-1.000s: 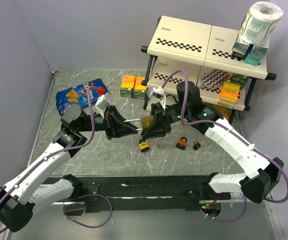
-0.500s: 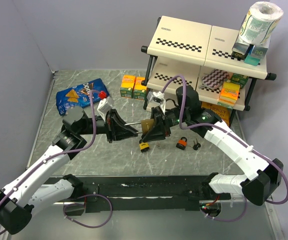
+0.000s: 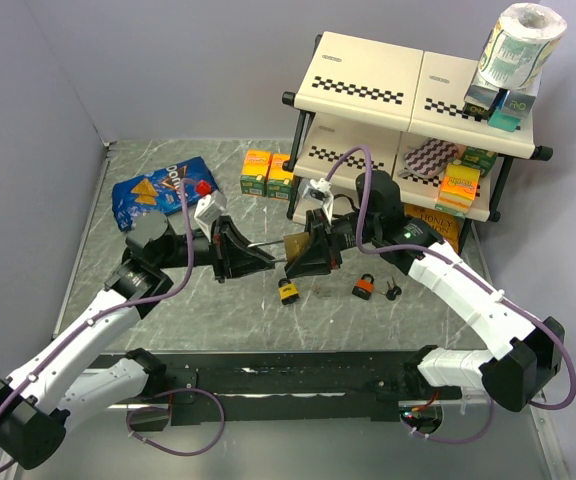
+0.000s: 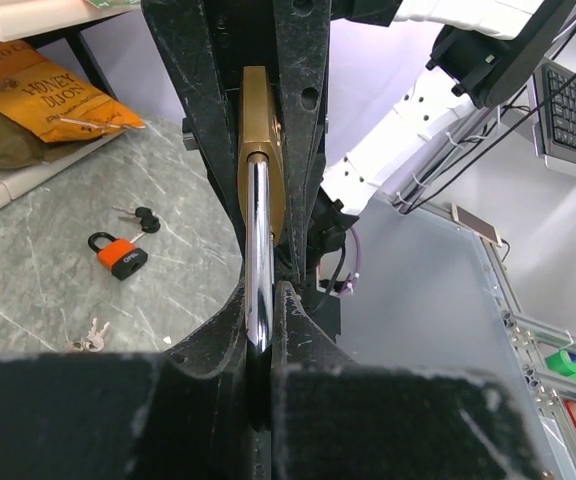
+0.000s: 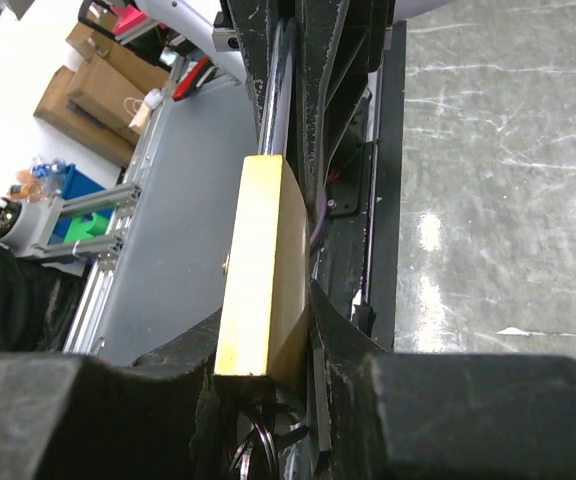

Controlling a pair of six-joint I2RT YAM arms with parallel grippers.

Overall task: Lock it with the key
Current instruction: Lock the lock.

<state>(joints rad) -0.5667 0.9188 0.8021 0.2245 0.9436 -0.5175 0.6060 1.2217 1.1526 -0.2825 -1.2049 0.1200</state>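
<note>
Clamping the brass padlock [image 3: 294, 246] by its body, right gripper [image 3: 305, 254]; left gripper [image 3: 261, 257] clamps its shackle [image 4: 258, 250].

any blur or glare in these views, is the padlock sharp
Left wrist: the padlock and its steel shackle are sharp, with a bright streak along the shackle; the dark bottom foreground is blurred. Right wrist: padlock sharp, bottom foreground soft, white glare patches on the table. Top external: evenly lit, all in focus.
</note>
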